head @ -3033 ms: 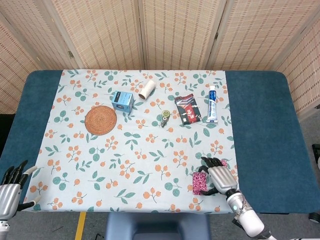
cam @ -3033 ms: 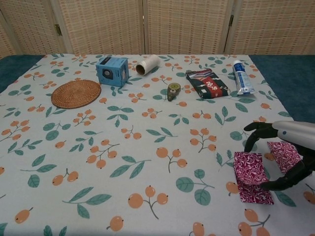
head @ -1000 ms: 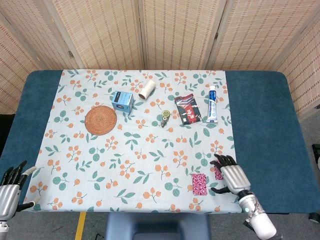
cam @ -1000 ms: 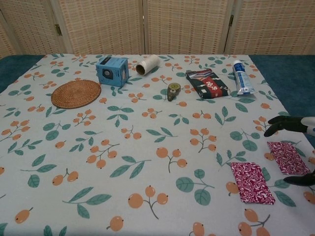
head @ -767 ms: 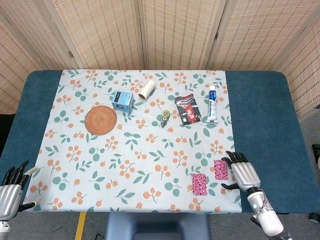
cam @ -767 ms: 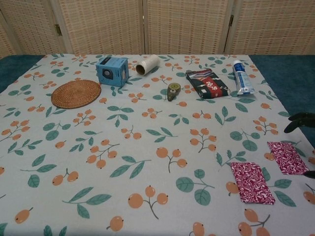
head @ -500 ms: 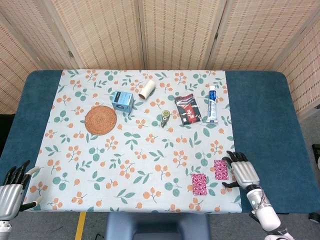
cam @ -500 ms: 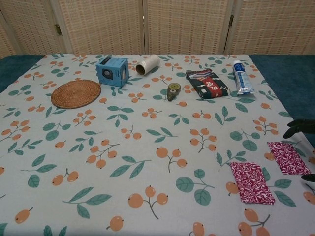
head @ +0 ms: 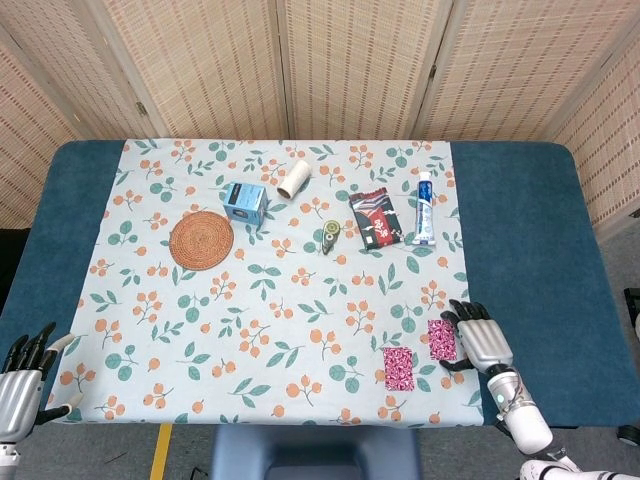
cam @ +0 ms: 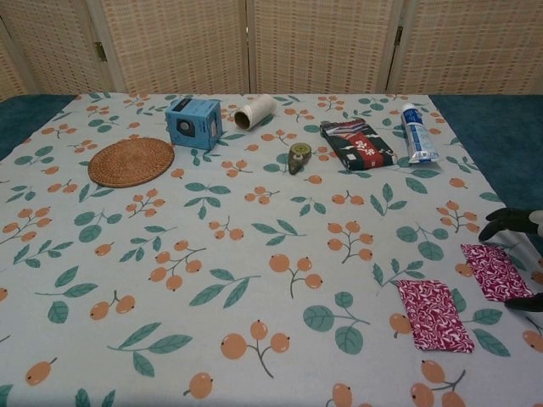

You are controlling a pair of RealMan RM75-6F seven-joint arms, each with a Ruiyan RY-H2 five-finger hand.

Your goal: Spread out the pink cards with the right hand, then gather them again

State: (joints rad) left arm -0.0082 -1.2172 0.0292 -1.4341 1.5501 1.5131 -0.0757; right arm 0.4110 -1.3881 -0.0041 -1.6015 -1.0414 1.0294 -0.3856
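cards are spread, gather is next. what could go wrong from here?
1. The two pink patterned cards lie flat and apart on the floral tablecloth. Thin cards give fingertips little edge, so sliding them together may bunch the cloth rather than move them.
2. The right hand sits beside the far card near the cloth's right edge; a sweep could push that card onto the blue table surface.
3. The near card lies close to the front table edge and might slip off.

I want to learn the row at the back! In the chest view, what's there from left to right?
Round woven rattan coaster, blue cardboard box, cream paper tube, small green tape dispenser, dark red-patterned packet, white and blue toothpaste tube.
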